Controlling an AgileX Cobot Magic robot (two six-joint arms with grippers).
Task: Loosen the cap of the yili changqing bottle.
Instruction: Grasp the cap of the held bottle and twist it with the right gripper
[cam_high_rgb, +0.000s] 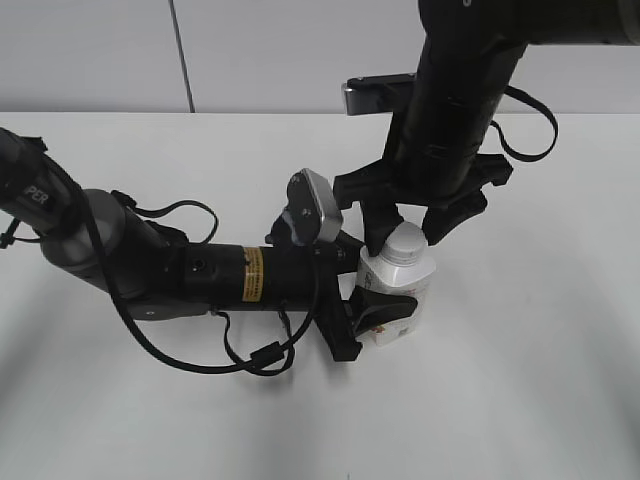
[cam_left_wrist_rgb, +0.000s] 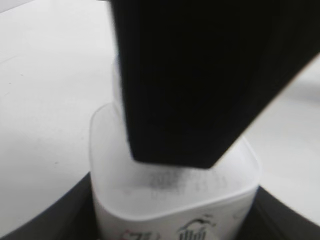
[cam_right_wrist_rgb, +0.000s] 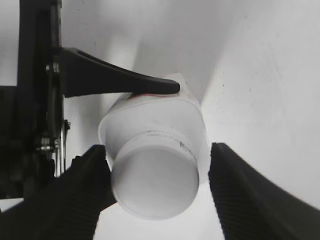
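I had the left gripper (cam_high_rgb: 368, 312) clamping the yili changqing bottle (cam_high_rgb: 398, 290) steady while the right gripper (cam_right_wrist_rgb: 155, 192) straddled the cap (cam_right_wrist_rgb: 154, 185), jaws apart.

Even, bright, diffuse lighting; sharpness varies by view.

Soft shadows are cast on the white bench (cam_high_rgb: 520, 400) in the exterior view, which is sharp. The left wrist view is heavily blurred, a dark out-of-focus mass covering its upper middle. The cap (cam_right_wrist_rgb: 155, 182) is rendered softly, slightly overexposed.
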